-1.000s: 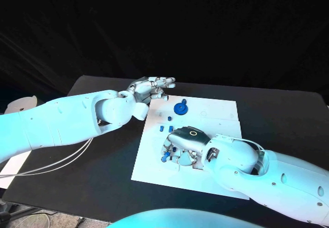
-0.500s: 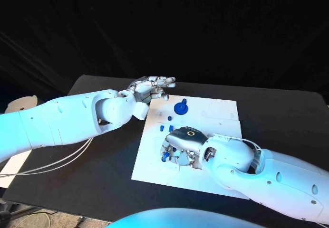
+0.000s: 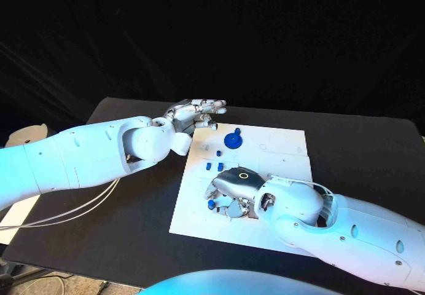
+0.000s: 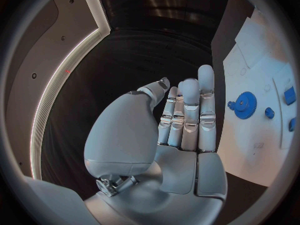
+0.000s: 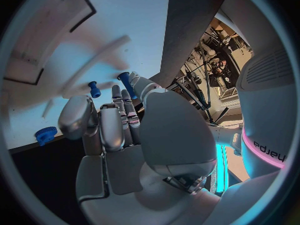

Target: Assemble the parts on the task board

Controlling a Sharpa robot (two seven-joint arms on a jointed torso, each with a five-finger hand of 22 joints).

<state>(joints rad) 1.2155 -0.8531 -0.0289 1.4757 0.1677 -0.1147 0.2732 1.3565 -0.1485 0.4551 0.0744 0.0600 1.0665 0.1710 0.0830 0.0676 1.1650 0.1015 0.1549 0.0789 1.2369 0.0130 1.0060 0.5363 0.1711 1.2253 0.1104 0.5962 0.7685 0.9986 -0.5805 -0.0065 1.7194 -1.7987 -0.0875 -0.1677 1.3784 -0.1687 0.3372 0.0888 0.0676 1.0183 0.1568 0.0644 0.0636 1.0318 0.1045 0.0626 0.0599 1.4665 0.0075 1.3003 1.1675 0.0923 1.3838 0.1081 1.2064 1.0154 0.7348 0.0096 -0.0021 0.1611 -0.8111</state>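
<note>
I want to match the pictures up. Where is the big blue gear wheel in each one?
Head view: the blue gear lies at the far end of the task board, close to the left robot hand.
Left wrist view: the blue gear lies on the board, to the side of that hand's fingers.
Right wrist view: not in it.
Shared landmark: the white task board.
</note>
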